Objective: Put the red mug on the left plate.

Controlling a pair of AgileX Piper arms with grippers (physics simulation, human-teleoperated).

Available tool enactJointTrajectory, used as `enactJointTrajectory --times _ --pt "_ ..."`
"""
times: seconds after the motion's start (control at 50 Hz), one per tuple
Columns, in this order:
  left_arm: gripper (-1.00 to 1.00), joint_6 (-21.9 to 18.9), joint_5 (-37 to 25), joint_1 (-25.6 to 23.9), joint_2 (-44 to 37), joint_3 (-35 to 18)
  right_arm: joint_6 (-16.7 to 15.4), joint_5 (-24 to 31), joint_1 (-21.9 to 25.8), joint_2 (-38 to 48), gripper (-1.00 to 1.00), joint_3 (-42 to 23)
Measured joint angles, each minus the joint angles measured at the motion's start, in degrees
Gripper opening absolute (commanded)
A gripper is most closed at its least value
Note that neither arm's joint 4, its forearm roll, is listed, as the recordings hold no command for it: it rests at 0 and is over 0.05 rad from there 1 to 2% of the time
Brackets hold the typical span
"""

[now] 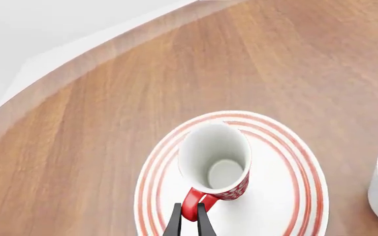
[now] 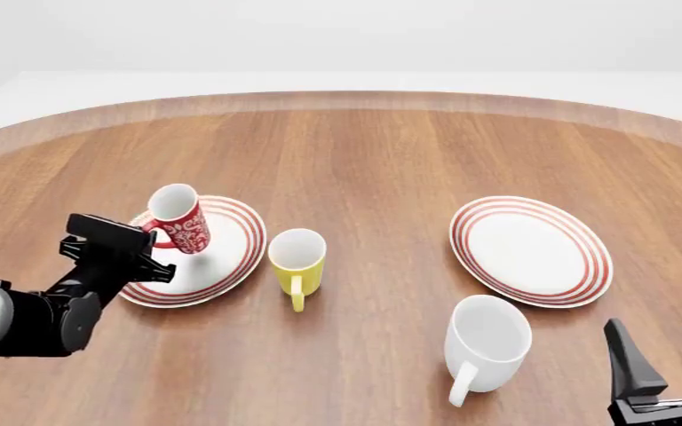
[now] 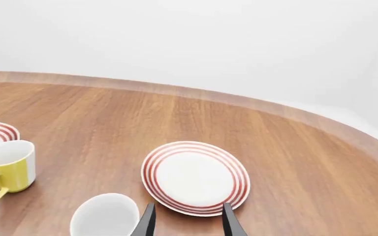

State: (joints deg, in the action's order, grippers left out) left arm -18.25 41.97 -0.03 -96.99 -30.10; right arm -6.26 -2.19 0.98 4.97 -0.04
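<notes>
Two fingers of my left gripper point(image 1: 190, 222) pinch the red mug point(image 1: 215, 160) by its handle. Mug sits at twelve o'clock from the gripper, over the left plate point(image 2: 228, 257); my right gripper point(image 3: 187, 220) idles open.

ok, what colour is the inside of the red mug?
White inside the red mug; the left wrist view looks straight down into it.

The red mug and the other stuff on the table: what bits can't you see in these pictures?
- Red mug: whether its base rests on the left plate; it leans in the front view, and its own body hides the base in the left wrist view.
- Left tool: cut off by the left wrist view's edge.
- White mug: cut by the right wrist view's edge; handle unseen there.
- Right tool: cut by the front view's edge.
</notes>
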Motion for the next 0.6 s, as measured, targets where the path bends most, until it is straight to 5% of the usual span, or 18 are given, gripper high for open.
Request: enactJointTrajectory --times 0.6 --pt "-1.0 0.38 1.88 0.77 -3.8 -0.21 -0.03 -0.22 -0.05 0.09 1.0 0.0"
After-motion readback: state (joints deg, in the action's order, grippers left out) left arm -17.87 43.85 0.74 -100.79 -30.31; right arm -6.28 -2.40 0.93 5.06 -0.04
